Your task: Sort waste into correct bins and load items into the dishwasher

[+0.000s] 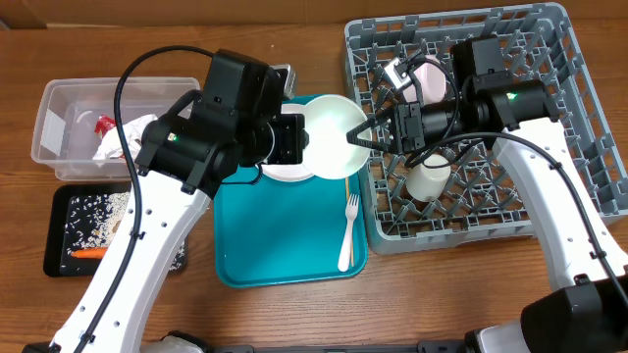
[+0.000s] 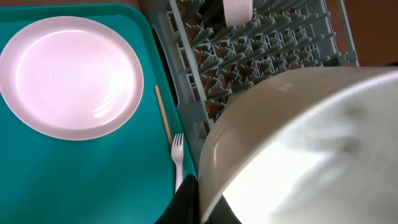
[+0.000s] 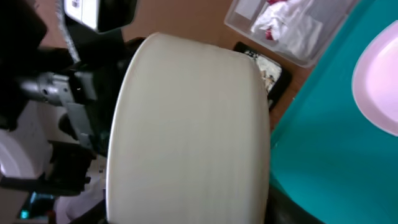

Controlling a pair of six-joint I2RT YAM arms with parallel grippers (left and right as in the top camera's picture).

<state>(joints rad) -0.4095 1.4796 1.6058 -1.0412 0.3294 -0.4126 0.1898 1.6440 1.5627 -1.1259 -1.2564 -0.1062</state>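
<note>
Teal tray [image 1: 285, 240] flat on table [image 1: 461, 294]; table brown wood

**Location: Robot Manipulation Bench, Laboratory Type**

The workspace is a staged test bench. Two white robot arms, left [image 1: 147, 245] and right [image 1: 559, 216], with exposed black cabling, operate over a wood-grain table [image 1: 442, 294]. A grey dish rack [image 1: 601, 147], teal tray [image 1: 285, 245], clear tub [image 1: 49, 127] and black tray [image 1: 59, 245] sit directly on the tabletop.

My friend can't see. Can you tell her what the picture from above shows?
The left gripper holds a white bowl over a teal tray, and the right gripper is at its rim. A plate and fork lie on the tray; a grey dish rack stands beside it, with a cup inside.
</note>
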